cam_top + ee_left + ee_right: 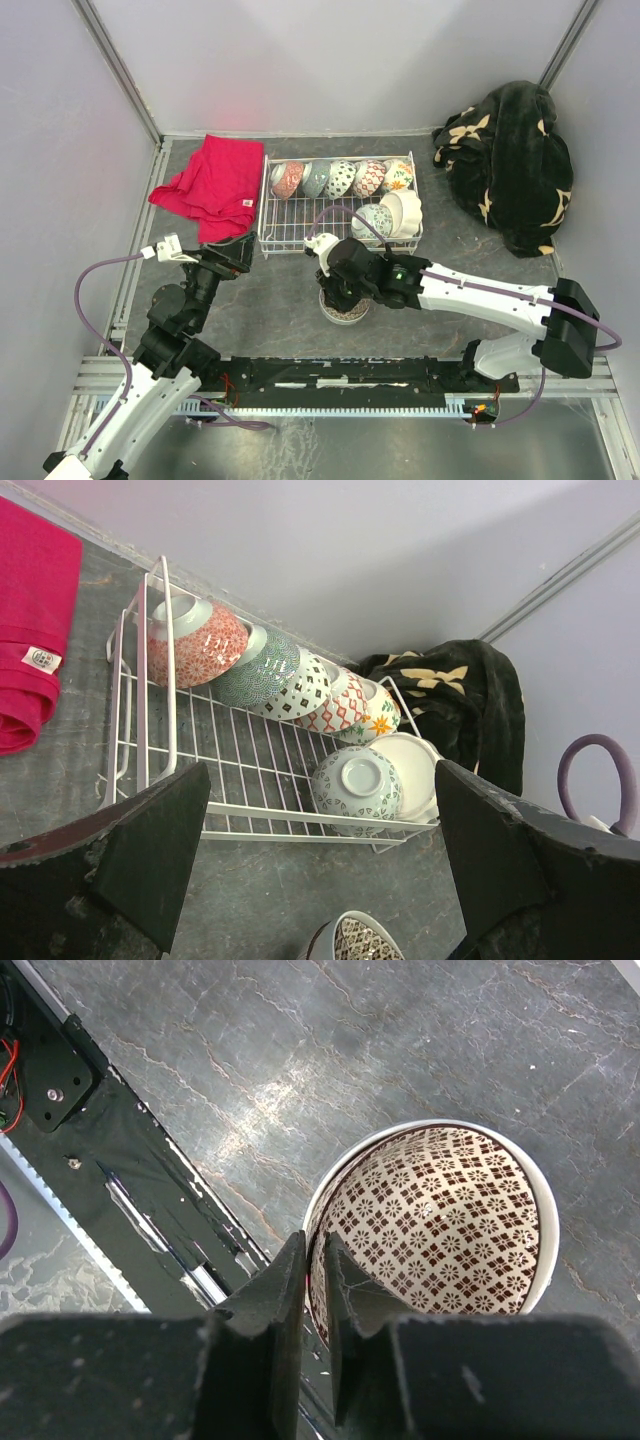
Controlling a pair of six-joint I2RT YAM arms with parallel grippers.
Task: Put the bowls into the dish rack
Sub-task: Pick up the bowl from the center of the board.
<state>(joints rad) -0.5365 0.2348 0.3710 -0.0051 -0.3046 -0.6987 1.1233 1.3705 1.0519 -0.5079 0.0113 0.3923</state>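
One bowl [440, 1220] is not yet loaded; it stands upright on the table [270, 310], just in front of the rack [262, 215], near its middle. The right gripper [315, 1260] is at the bowl's near rim, jaws narrow; a rim hold suits a bowl too wide to span; whether the fingers actually pinch the wall I cannot tell.

Inside the rack, five patterned bowls [340, 178] stand on edge in a row along the back wall, leaning on one another so they take little room; a green bowl [375, 220] and white bowls [407, 212] fill the front right corner; the front left is bare wire, likely the spot for this bowl.

The left gripper [238, 255] hovers just off the rack's front left corner, jaws wide and holding nothing, seemingly out of the right arm's way. A red cloth [210, 185] lies left of the rack; a black blanket [510, 165] lies right of it, both apart from it.
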